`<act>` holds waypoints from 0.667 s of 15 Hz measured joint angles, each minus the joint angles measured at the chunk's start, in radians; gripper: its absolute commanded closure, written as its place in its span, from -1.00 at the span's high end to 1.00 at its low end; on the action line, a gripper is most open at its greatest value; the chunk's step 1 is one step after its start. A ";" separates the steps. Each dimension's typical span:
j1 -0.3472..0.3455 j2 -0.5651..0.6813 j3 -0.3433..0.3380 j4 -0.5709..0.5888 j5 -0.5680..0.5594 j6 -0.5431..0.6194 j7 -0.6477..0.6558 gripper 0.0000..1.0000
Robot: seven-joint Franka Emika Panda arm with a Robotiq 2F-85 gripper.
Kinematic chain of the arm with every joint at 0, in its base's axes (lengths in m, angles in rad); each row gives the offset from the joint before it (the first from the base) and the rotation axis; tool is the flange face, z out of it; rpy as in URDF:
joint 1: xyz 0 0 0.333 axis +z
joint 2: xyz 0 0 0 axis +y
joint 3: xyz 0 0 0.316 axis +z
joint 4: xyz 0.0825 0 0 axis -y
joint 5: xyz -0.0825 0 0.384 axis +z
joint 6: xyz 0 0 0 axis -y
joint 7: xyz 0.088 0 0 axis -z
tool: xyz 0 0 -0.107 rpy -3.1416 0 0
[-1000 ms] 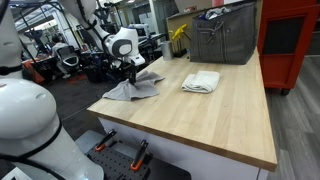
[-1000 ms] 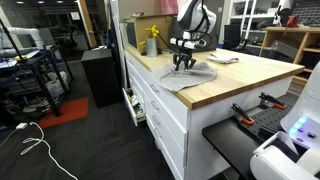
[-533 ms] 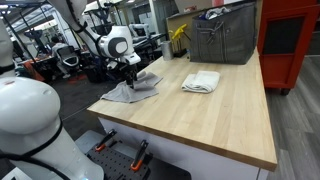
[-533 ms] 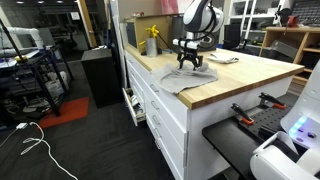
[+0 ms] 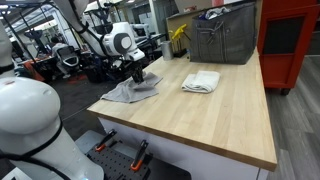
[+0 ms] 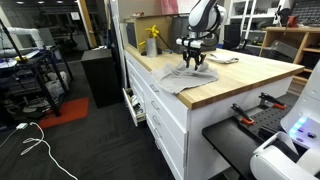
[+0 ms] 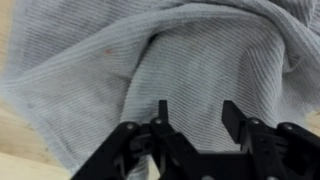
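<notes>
At the worktop's (image 5: 215, 115) near corner we see the grey cloth (image 5: 125, 93) lying rumpled. Just above it our gripper (image 5: 139, 77) has slid a little along, toward the folded towel (image 5: 201, 81) mid-worktop. Its fingers (image 7: 232, 118) stand spread over a fold, pinching nothing, so the cloth lies free.

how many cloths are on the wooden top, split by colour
grey cloth, crumpled: 1
white cloth, folded: 1
total: 2
</notes>
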 measured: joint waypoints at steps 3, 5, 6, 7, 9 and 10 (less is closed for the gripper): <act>0.000 0.018 -0.014 0.019 -0.043 -0.001 0.017 -0.90; 0.000 0.042 -0.015 0.036 -0.044 -0.001 0.017 -1.00; 0.000 0.057 -0.015 0.046 -0.044 -0.001 0.017 -1.00; 0.000 0.072 -0.015 0.056 -0.043 -0.002 0.017 -1.00; 0.000 0.086 -0.020 0.078 -0.043 -0.011 0.017 -0.99; 0.000 0.092 -0.025 0.088 -0.043 -0.015 0.017 -0.99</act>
